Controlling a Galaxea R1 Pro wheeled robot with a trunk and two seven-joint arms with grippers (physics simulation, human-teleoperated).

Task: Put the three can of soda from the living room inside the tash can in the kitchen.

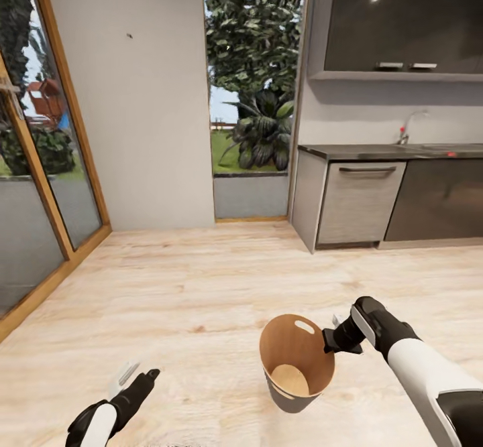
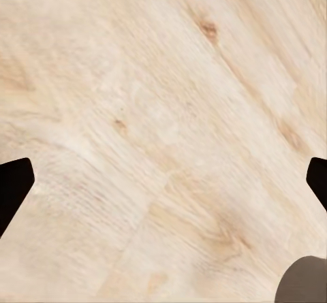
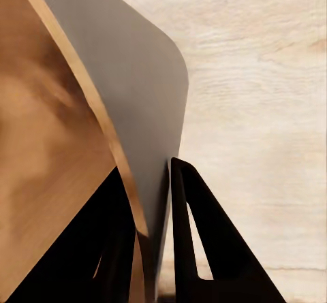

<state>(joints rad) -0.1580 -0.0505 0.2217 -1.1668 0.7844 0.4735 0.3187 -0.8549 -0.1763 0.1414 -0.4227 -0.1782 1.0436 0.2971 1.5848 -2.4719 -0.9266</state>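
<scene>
While our right gripper (image 1: pixel 333 337) pinches the bin (image 1: pixel 295 350) by its rim for carrying, our left gripper (image 1: pixel 137 378) hangs spread, empty.

Bucket above the kitchen floor, between the arms

The bucket (image 1: pixel 296 363) hangs above the floor (image 1: pixel 221 286), its rim pinched by the right gripper (image 1: pixel 333 337), one finger inside the wall, one outside. The left gripper (image 1: pixel 137 376) hangs well left of it. Behind to the right runs the counter (image 1: pixel 389 151) with cabinets (image 1: pixel 402 18) above; glass doors (image 1: pixel 40 132) stand left.
</scene>
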